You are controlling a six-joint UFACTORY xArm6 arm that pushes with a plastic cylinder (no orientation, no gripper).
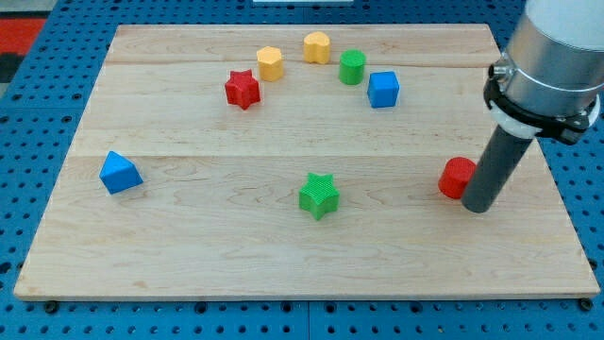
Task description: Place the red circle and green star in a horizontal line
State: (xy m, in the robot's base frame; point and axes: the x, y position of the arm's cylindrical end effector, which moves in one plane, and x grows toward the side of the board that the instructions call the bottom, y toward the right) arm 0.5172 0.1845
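The green star is sitting well off to the view's left of my tip — which is holding nothing, just touching the red circle beside it. I'm judging the lining-up underway — next, nudging the circle slightly toward the view's top.

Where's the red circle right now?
The red circle sits near the board's right edge in the camera view, directly left of my tip and apparently touching the rod, with the green star further left and slightly lower.
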